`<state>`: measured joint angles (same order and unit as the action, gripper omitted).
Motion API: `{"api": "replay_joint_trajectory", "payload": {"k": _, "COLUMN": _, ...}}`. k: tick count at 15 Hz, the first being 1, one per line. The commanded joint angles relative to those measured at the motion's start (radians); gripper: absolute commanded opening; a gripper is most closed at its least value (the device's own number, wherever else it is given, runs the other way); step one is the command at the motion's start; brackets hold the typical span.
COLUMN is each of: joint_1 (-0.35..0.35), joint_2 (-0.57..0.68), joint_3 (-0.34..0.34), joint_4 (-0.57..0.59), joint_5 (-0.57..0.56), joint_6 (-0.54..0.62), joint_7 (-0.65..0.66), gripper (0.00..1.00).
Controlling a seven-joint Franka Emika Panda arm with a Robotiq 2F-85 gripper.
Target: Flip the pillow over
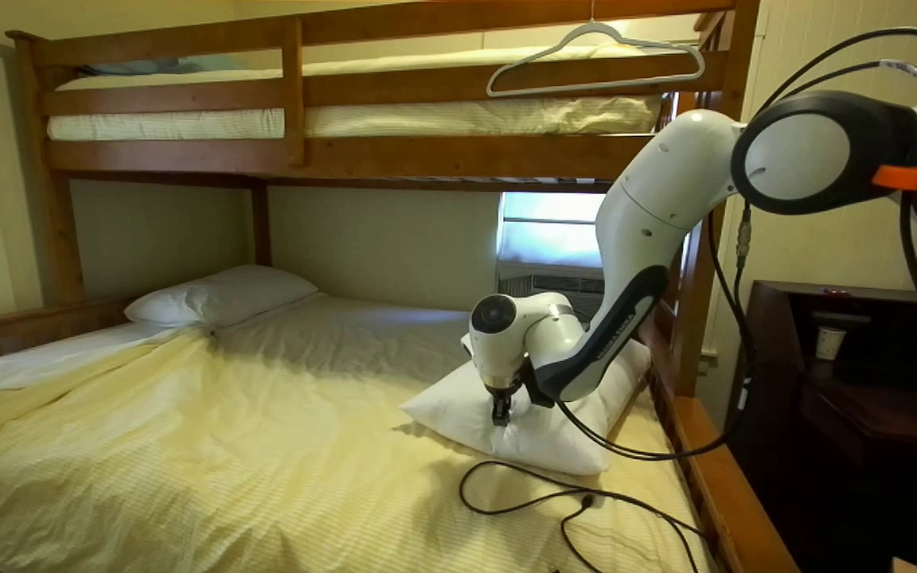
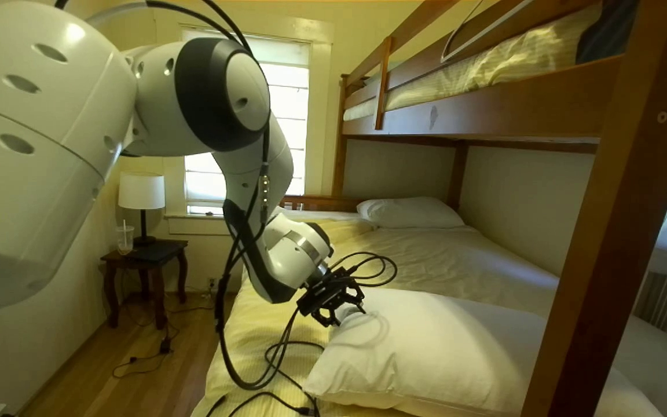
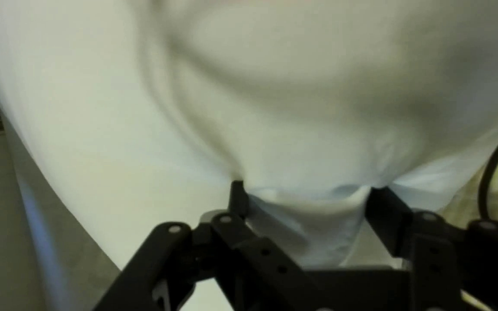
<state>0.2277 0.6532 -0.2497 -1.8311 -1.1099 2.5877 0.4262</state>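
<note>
The plump white pillow (image 1: pixel 562 450) lies on the yellow sheet near the right side of the bed. It also shows in an exterior view (image 2: pixel 455 353) and fills most of the wrist view (image 3: pixel 301 129). My gripper (image 1: pixel 501 420) points down onto the pillow near its edge. In an exterior view the gripper (image 2: pixel 350 318) has its fingers apart at the pillow's surface. In the wrist view the gripper (image 3: pixel 308 188) has both fingertips pressed into the fabric, wide apart, with a wrinkled bulge of the case between them. The buried fingertip ends are hidden.
A flatter white pillow (image 1: pixel 224 298) lies at the bed's far end. A black cable with a plug (image 1: pixel 587 501) lies beside the near pillow. The upper bunk (image 1: pixel 458 155) hangs above, with a hanger (image 1: pixel 594 85). A bedpost (image 2: pixel 588 260) and side rail (image 1: pixel 729 485) border the bed.
</note>
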Motion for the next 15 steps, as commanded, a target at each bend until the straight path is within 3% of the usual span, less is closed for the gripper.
{"api": "replay_joint_trajectory", "payload": {"k": 1, "joint_1": -0.035, "joint_2": 0.000, "joint_3": 0.047, "joint_4": -0.014, "joint_5": -0.039, "joint_6": -0.030, "joint_7": 0.034, "gripper": 0.41}}
{"api": "replay_joint_trajectory", "payload": {"k": 7, "joint_1": -0.060, "joint_2": 0.000, "joint_3": 0.081, "joint_4": -0.017, "joint_5": -0.018, "joint_6": -0.032, "joint_7": 0.038, "gripper": 0.02}}
{"api": "replay_joint_trajectory", "payload": {"k": 12, "joint_1": -0.082, "joint_2": -0.035, "joint_3": 0.164, "joint_4": -0.010, "joint_5": 0.086, "joint_6": -0.043, "joint_7": 0.002, "gripper": 0.02}}
{"api": "replay_joint_trajectory", "payload": {"k": 15, "joint_1": -0.101, "joint_2": -0.113, "joint_3": 0.277, "joint_4": -0.036, "joint_5": 0.279, "joint_6": -0.066, "joint_7": -0.121, "gripper": 0.02}}
